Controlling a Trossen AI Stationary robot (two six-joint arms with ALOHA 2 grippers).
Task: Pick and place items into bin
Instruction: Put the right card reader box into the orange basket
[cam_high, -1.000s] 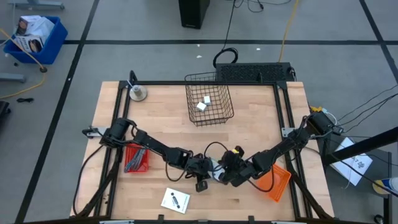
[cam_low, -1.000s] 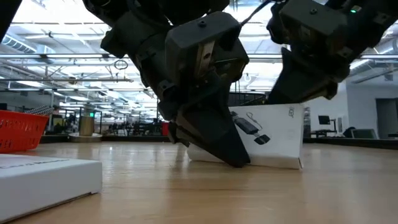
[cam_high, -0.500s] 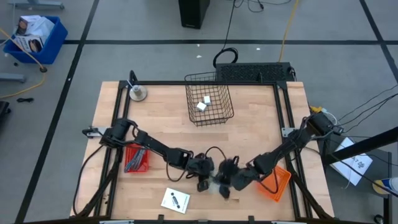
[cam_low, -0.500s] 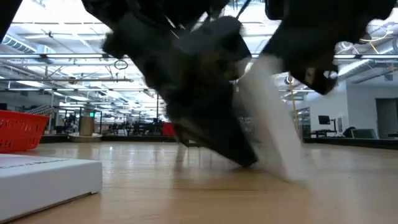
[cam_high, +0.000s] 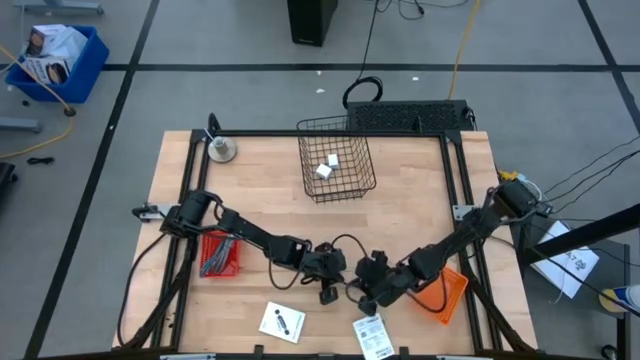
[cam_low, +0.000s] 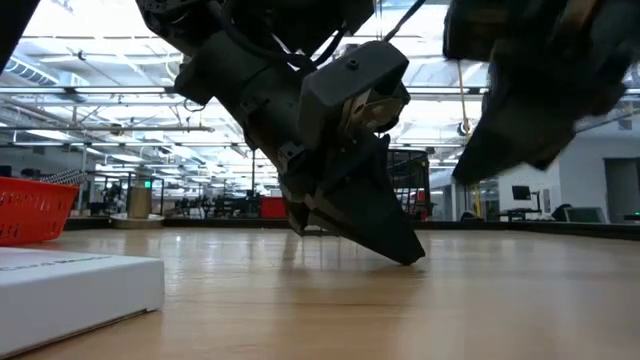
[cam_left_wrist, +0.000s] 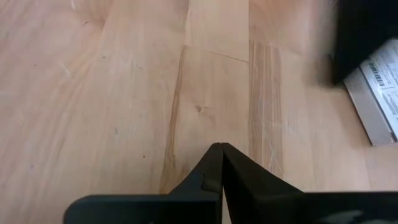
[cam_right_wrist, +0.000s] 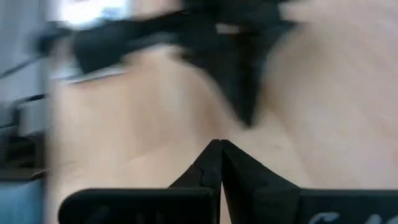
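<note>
- Two pincers sit low over the front centre of the wooden tabletop (cam_high: 410, 215), close to each other but apart.
- Left pincer (cam_high: 325, 297): fingers pressed together with no gap, nothing between them; the tip rests on or just above the bare wood in the low view (cam_low: 405, 255).
- Right pincer (cam_high: 366, 300): fingers likewise closed flat against each other and empty, as its wrist view shows (cam_right_wrist: 219, 155).
- One white box with black marks (cam_high: 283, 322) lies flat near the front edge, left of centre.
- A second white box (cam_high: 372, 335) lies at the front edge, just in front of the right pincer, touching neither pincer.
- The wire basket (cam_high: 336, 168) stands at the rear centre, holding two small white blocks (cam_high: 327, 166).
- A red tray (cam_high: 218, 253) beside the left arm holds grey metal pieces.
- An orange tray (cam_high: 444, 290) lies under the right arm, tilted.
</note>
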